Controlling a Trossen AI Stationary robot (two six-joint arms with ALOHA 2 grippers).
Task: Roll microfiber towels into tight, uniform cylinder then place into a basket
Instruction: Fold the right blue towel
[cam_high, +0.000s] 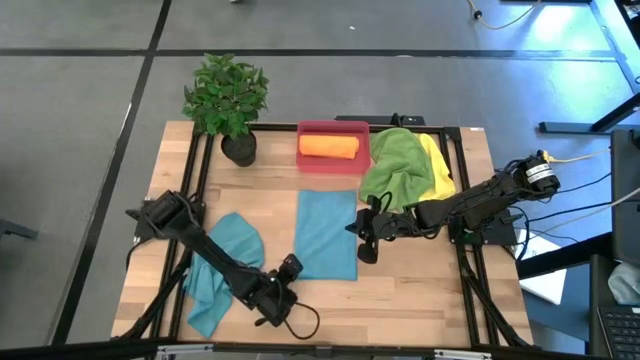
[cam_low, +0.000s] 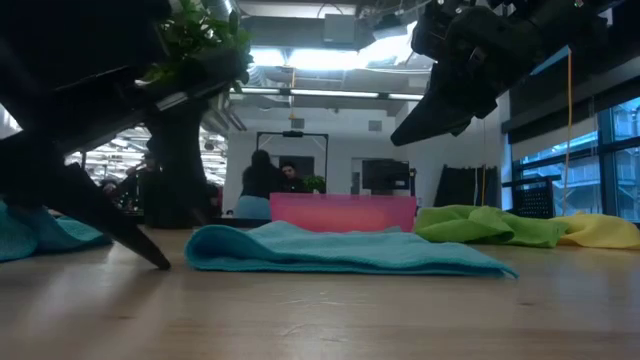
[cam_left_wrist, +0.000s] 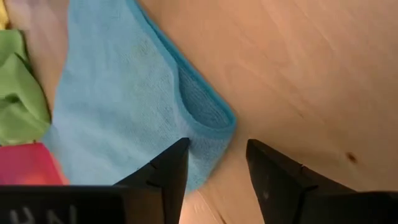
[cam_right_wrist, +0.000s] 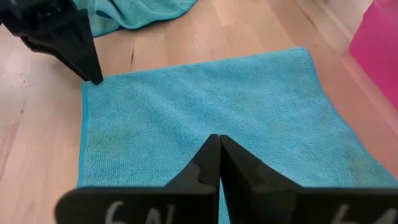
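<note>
- High view: a flat teal-blue microfiber towel (cam_high: 326, 235) lies spread on the pale wooden table (cam_high: 420, 295). The left gripper (cam_high: 291, 268) sits at the towel's near left corner, its fingers apart with the towel's folded corner between them. The right gripper (cam_high: 362, 228) hangs at the towel's right edge, closed on nothing. A second, crumpled teal-blue towel (cam_high: 222, 265) lies under the left arm. The red-pink plastic basket (cam_high: 333, 165) stands behind the flat towel with a rolled orange towel (cam_high: 329, 147) inside; a heaped green towel (cam_high: 394, 165) lies just right of it, over a yellow towel (cam_high: 438, 168). A leafy plant in a black pot (cam_high: 228, 105) stands left of the basket.
- Low view: the flat towel (cam_low: 340, 250) is rumpled along its near edge, and the basket (cam_low: 343, 212) stands behind it. A dark finger (cam_low: 115, 232) touches the table beside the towel.
- Left wrist view: both fingers (cam_left_wrist: 166, 174) stand parted over the towel's folded corner (cam_left_wrist: 205, 118).
- Right wrist view: the fingers (cam_right_wrist: 214, 165) meet above the flat towel (cam_right_wrist: 186, 112), and the other gripper's tip (cam_right_wrist: 79, 53) is at its far corner.
</note>
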